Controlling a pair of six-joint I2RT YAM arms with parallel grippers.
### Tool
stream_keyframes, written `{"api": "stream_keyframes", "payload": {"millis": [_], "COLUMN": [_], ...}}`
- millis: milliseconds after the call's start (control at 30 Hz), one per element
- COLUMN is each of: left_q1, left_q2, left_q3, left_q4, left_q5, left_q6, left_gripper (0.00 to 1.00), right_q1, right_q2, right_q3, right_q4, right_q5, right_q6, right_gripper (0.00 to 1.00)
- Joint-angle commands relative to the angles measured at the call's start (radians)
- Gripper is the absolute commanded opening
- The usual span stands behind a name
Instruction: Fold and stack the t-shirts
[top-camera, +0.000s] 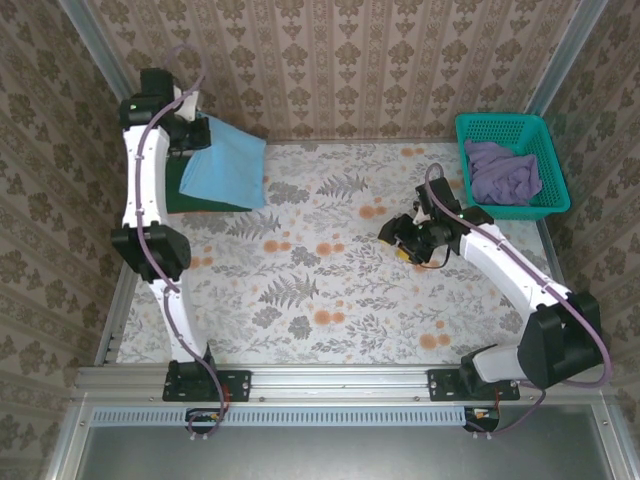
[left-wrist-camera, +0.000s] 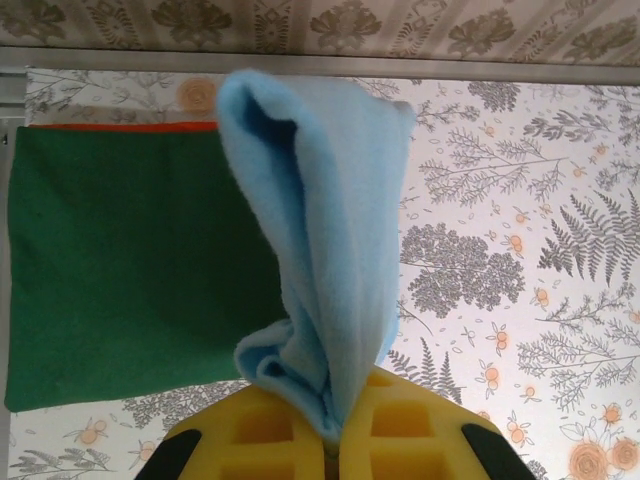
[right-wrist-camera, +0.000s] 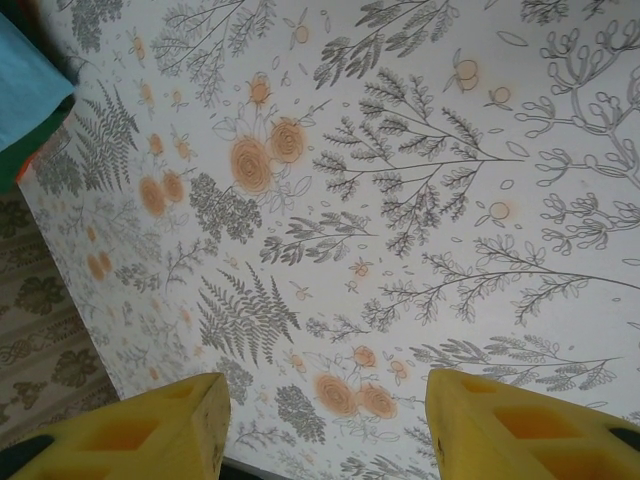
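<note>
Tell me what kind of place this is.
Probably a robot test cell, not a home: a metal frame edges the floral table, wallpapered panels enclose it, and the left arm and right arm are bolted on.

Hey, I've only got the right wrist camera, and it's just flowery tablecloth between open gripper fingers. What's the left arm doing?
Observer: The left gripper is shut on the light blue t-shirt, holding it over the dark green t-shirt at the table's far left.
Operator: Is the green one folded already?
Observer: The left wrist view shows it lying flat as a neat rectangle, so it looks folded.
Operator: Anything left to fold?
Observer: A purple t-shirt sits crumpled in the teal basket at the far right corner.
</note>
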Motion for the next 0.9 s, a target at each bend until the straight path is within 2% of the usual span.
{"api": "stream_keyframes", "payload": {"millis": [0,233,367,433,500,533,567,600,633,700,867], "left_q1": [0.031,0.097,0.101,0.099,0.093,0.092,0.09,0.09,0.089,0.077,0.019], "left_q2": [-0.008,0.148,0.247,0.278,0.306,0.312,0.306,0.288,0.269,0.225,0.106], "left_q3": [0.016,0.08,0.139,0.136,0.154,0.173,0.18,0.178,0.173,0.154,0.107], "left_q4": [0.001,0.002,0.033,0.099,0.154,0.163,0.175,0.185,0.193,0.215,0.211], "left_q5": [0.049,-0.078,-0.317,-0.465,-0.615,-0.665,-0.697,-0.705,-0.693,-0.651,-0.555], "left_q6": [0.008,0.012,0.03,0.023,0.032,0.025,0.004,-0.023,-0.04,-0.054,-0.11], "left_gripper": [0.0,0.0,0.01,0.29,0.32,0.42,0.62,0.77,0.81,1.0,1.0], "right_q1": [0.012,0.026,0.027,0.028,0.027,0.027,0.026,0.025,0.025,0.022,0.011], "right_q2": [0.037,0.05,0.048,0.045,0.041,0.04,0.037,0.036,0.032,0.027,0.029], "right_q3": [0.048,0.079,0.092,0.101,0.111,0.115,0.12,0.121,0.12,0.111,0.121], "right_q4": [-0.036,-0.063,-0.094,-0.117,-0.144,-0.157,-0.17,-0.175,-0.174,-0.152,-0.089], "right_q5": [-0.02,-0.014,-0.013,-0.013,-0.013,-0.011,-0.01,-0.008,-0.006,-0.002,0.031], "right_q6": [-0.021,-0.019,-0.02,-0.026,-0.036,-0.042,-0.048,-0.051,-0.052,-0.047,-0.048], "right_gripper": [0.56,0.56,0.56,0.56,0.56,0.56,0.56,0.56,0.57,0.57,0.57]}}
